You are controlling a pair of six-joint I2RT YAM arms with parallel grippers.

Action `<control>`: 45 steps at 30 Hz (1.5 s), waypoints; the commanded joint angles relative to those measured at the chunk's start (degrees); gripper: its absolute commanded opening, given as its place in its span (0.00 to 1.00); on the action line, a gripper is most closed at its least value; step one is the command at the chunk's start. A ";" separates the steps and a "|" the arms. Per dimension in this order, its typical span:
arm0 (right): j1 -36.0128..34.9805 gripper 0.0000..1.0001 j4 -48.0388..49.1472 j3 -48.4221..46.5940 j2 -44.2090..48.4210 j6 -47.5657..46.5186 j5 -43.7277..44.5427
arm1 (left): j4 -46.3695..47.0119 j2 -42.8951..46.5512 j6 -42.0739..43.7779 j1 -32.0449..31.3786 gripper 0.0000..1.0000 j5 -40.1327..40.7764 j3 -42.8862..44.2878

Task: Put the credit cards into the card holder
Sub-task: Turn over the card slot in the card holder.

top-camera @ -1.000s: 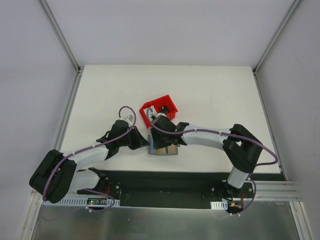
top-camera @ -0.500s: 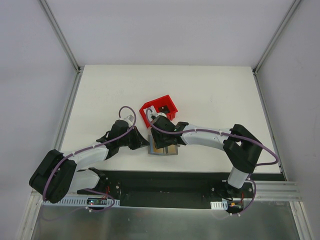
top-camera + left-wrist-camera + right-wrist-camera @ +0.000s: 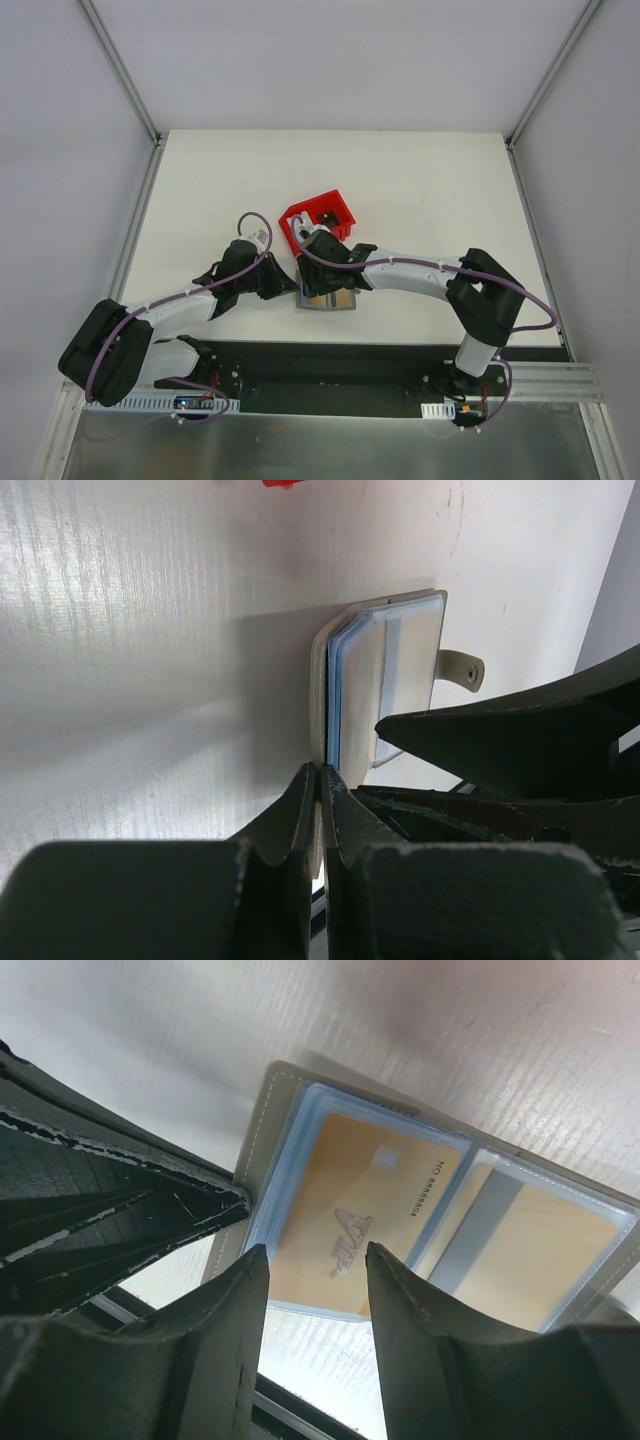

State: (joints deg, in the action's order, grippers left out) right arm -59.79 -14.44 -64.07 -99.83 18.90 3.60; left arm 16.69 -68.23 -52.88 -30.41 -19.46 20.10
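Barely anything has shifted since a second ago: the right arm's fingers have spread a little and nudged over the flat, grey-edged wallet-like card holder, so that more tan than blue shows there from overhead.

That card holder lies open on the white bench, just in front of the red plastic open-topped bin and between the two arms. The left arm's fingers are clenched tight, and the holder's pale near edge runs straight into their seam. They seem to pinch the cover there, most likely to pin it down and stop it sliding or folding while the other arm works. The right arm's fingers stand apart with nothing between them, poised just above the left-hand pocket. I judge they have let go of a card or are about to press one home.

Seen from the right wrist, the holder has a stitched grey-cream border around pale blue, clear plastic sleeves. A gold credit card with printed lettering sits squarely inside one sleeve, and a second tan card with a grey stripe fills the sleeve beside it. From the left wrist the sleeves stack like thin pages, and a small closing tab with a stud sticks out at the far side. A white and a darker card are visible in the red bin.
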 commanded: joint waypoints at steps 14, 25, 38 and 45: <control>-0.33 0.43 -2.52 -2.37 -1.16 -0.44 2.73 | -0.16 0.73 1.38 -0.44 0.00 -1.28 1.26; -0.77 0.39 -7.00 -3.86 0.16 -1.93 7.82 | -0.16 0.37 1.38 -0.44 0.00 -1.28 1.52; -2.00 0.37 -12.46 -6.77 0.60 -3.43 13.54 | -0.08 0.55 1.38 -0.44 0.00 -1.19 1.35; -1.91 0.32 -13.07 -6.06 2.80 -3.34 14.86 | -0.08 0.20 1.47 -0.44 0.00 -1.19 1.35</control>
State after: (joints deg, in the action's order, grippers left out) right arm -61.73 -24.45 -69.10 -100.66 16.38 15.09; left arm 16.49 -68.23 -52.51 -30.39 -19.46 20.10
